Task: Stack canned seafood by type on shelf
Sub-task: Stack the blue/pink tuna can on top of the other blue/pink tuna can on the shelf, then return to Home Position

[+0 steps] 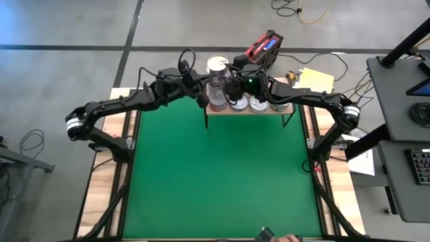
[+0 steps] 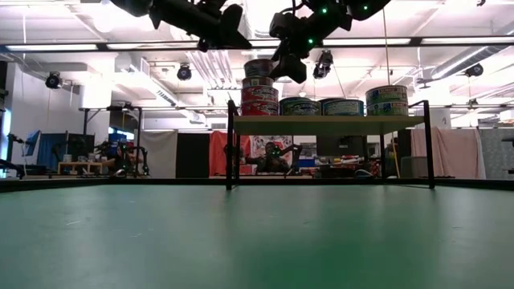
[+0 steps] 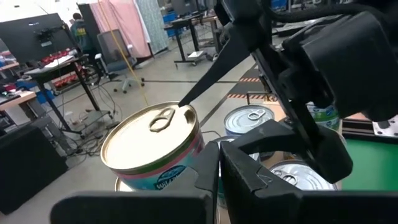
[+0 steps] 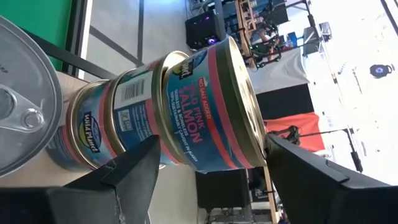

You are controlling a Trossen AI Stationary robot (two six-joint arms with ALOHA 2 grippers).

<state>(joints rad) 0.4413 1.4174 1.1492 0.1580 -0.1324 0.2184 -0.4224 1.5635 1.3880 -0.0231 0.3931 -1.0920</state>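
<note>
Both arms reach in from the frame sides to the top centre of the high view, elbows low, wrists meeting over the shelf (image 1: 250, 111).

Right gripper (image 4: 211, 165) sits at the tall can stack (image 2: 259, 87) at the shelf's left end; its fingers (image 4: 134, 171) are spread wide, one each side of the top pink-label salmon can (image 4: 205, 112), one fingertip against its lid rim. About to close.

Left gripper (image 1: 201, 99) hangs just left of the same stack, above shelf level in low view. Own fingers (image 3: 249, 180) overlap at the wrist frame's bottom; clenched.

Stack is several cans high, axis vertical, gold pull-tab lid (image 3: 152, 134) up; in low view the top can looks slightly offset from those under it. Other cans (image 2: 344, 106) to its right on the shelf, upright, silver lids up, a two-high pair (image 2: 387, 100) at the far right end.

Shelf stands at the far edge of the green mat (image 1: 222, 175), wood-bordered table (image 1: 107, 175). Beyond: grey floor, cables, red-black box (image 1: 264, 47), yellow sheet (image 1: 316, 79). Desk w/ keyboard (image 1: 420, 165) at frame right. Lab room w/ ceiling lights, curtains behind.
</note>
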